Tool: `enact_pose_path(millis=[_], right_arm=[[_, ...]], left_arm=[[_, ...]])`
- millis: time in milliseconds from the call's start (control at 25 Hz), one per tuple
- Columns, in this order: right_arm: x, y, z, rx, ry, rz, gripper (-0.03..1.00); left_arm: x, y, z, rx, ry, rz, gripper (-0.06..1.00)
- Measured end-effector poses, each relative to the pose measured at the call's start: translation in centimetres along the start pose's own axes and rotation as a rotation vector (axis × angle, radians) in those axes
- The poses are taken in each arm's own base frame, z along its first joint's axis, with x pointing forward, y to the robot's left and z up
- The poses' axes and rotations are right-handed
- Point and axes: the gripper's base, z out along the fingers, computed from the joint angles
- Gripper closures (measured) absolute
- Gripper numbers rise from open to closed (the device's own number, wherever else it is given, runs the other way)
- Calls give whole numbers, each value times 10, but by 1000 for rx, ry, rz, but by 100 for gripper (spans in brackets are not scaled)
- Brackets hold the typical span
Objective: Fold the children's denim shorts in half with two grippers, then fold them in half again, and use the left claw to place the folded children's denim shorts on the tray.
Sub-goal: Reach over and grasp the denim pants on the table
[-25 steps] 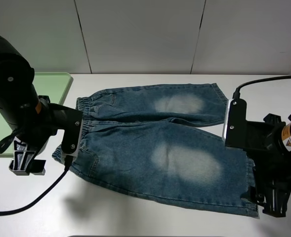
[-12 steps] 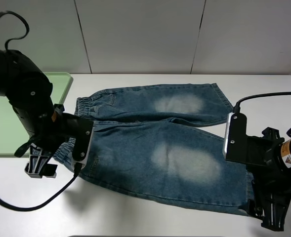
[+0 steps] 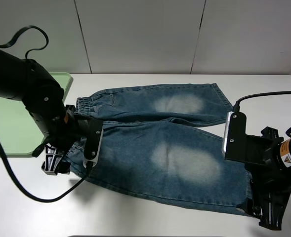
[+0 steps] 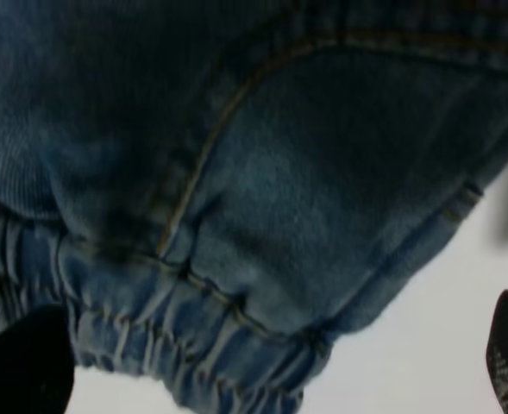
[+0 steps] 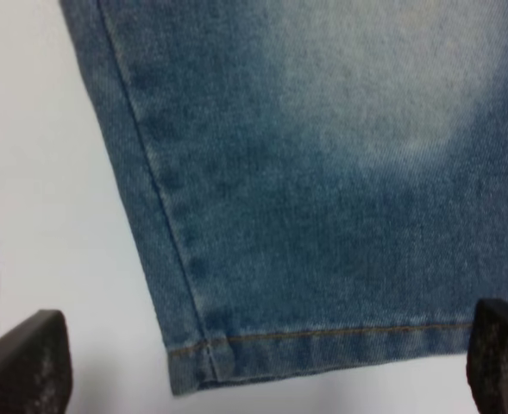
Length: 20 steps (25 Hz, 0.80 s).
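The children's denim shorts [image 3: 175, 148] lie spread flat on the white table, gathered waistband to the left and legs to the right, with a pale oval patch on each leg. My left gripper [image 3: 54, 163] is open over the near waistband corner; in the left wrist view [image 4: 266, 371] the waistband [image 4: 193, 362] lies between the black fingertips [image 4: 21, 366]. My right gripper [image 3: 268, 217] is open over the near leg's hem corner; in the right wrist view [image 5: 258, 366] the hem [image 5: 322, 341] lies between the fingertips [image 5: 25, 366]. The pale green tray [image 3: 2, 133] sits at the far left.
The white tabletop [image 3: 150, 217] shows in front of the shorts. A pale wall [image 3: 145, 34] stands behind the table. Black cables trail from both arms, one looping over the table at the front left [image 3: 26, 192].
My left arm has moved right, from beside the tray onto the near waistband corner. My right arm has shifted slightly toward the front edge at the hem corner. The shorts have not moved.
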Motion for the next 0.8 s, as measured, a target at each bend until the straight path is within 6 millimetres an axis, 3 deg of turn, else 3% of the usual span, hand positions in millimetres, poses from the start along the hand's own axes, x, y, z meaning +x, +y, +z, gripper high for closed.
enact_pose_path(millis=[320, 600, 800], right_arm=[[0, 2, 1, -11, -6, -13, 27], [12, 12, 23, -69, 63, -53, 27], [9, 11, 31, -64, 46, -69, 27]], left_arm=[[-6, -6, 17, 43, 13, 55, -1], [-7, -6, 22, 40, 5, 56, 0], [-7, -6, 22, 39, 4, 56, 1]])
